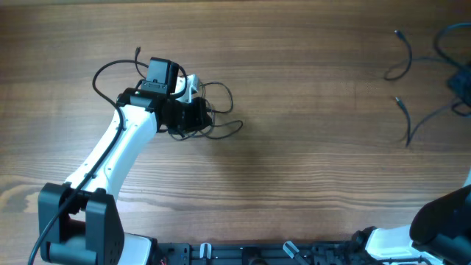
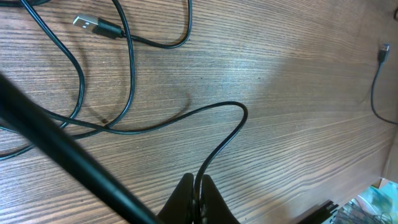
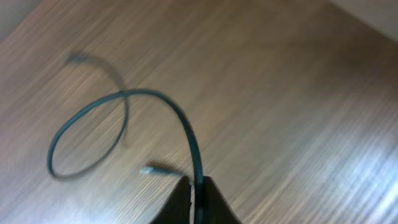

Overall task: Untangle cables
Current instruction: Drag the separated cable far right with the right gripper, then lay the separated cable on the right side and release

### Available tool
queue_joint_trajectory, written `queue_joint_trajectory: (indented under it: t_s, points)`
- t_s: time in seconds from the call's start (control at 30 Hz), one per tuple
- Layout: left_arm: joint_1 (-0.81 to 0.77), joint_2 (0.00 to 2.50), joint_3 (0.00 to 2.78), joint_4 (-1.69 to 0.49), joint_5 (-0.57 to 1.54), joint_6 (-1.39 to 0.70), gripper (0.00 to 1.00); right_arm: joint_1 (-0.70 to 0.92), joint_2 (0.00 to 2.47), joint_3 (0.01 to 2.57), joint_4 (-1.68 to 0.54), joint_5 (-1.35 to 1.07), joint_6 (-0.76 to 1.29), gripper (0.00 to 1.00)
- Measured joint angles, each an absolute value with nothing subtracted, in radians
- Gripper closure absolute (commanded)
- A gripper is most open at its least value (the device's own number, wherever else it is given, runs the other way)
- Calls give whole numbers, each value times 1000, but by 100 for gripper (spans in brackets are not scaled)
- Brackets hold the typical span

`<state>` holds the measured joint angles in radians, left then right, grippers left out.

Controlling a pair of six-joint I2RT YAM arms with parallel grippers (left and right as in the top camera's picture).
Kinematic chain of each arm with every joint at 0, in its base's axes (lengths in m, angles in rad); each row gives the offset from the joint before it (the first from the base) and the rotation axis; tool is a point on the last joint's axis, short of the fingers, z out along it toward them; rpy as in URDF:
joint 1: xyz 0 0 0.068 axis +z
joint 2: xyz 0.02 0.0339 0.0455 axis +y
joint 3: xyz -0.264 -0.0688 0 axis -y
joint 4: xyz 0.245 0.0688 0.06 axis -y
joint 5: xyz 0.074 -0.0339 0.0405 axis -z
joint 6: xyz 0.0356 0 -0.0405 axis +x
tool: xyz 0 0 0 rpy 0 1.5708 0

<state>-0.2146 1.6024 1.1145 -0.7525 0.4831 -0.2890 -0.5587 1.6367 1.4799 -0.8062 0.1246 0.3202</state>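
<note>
Because a tangle is loosened only when one cord is drawn against another, each hand is clenched on a single cord. The left hand (image 2: 198, 186) is closed on a thin black strand (image 2: 231, 134), which leaves the fingertips, runs ahead of the hand and is bent back to the left in a hairpin across the bench (image 2: 298, 93). A plug end (image 2: 87, 23) is found far ahead of the hand and to its left, outside the grip. In the overhead view the knotted bundle (image 1: 221, 110) is located directly under and just beside this hand. The right hand (image 3: 198, 186) is closed on a second strand (image 3: 180, 121), which arches ahead of the fingertips and is curled into an open loop to the left. The two held strands are judged to be already apart.
</note>
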Motion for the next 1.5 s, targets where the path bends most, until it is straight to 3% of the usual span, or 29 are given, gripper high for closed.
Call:
queue_joint_trajectory:
  t_s: [0.17,0.4,0.6,0.67,0.77,0.83,1.0,1.13,1.27,1.33,1.4,1.5]
  points:
    - [-215,1602,1114,-752,483,-289,94,-606,1637,1480,-835,61,367,0]
    - [-215,1602,1114,-752,483,-289,94,-605,1637,1480,-904,-245,361,1]
    - [-215,1602,1114,-742,483,-289,96,-585,1637,1480,-1088,-301,305,2]
    - [-215,1602,1114,-717,483,-289,96,-547,1637,1480,-1120,-311,262,7]
    - [-215,1602,1114,-693,483,-289,96,-426,1637,1480,-1128,-321,194,30]
    - [-215,1602,1114,-692,483,-289,96,-328,1637,1480,-1129,-303,176,29]
    - [-215,1602,1114,-707,483,-289,96,-197,1653,1444,-1087,-57,300,20]
    - [-215,1602,1114,-715,483,-289,96,-232,1748,1382,-1054,98,391,24]
    - [-215,1602,1114,-715,483,-289,96,-341,1830,1349,-972,136,493,45]
    - [-215,1602,1114,-715,483,-289,96,-381,1856,1349,-948,96,528,48]
    - [-215,1602,1114,-715,483,-289,96,-389,1866,1349,-939,59,633,49]
    - [-215,1602,1114,-730,483,-289,96,-389,1866,1348,-932,36,883,41]
